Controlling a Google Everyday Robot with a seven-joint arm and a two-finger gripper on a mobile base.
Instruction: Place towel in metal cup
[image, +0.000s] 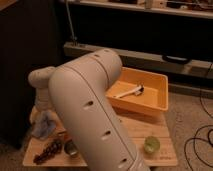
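Observation:
A blue-grey towel (44, 125) lies crumpled at the left end of the low wooden table (140, 130). A small metal cup (70, 148) stands upright just right of and in front of it, near the table's front edge. My large white arm fills the middle of the view. It bends down to the gripper (40, 111), which sits directly over the towel's top edge at the left. The wrist housing hides most of the gripper.
A bunch of dark grapes (47, 151) lies at the front left, beside the metal cup. A green cup (151, 145) stands at the front right. A yellow bin (150, 100) holding a white utensil (129, 92) sits at the back right. Dark shelving stands behind.

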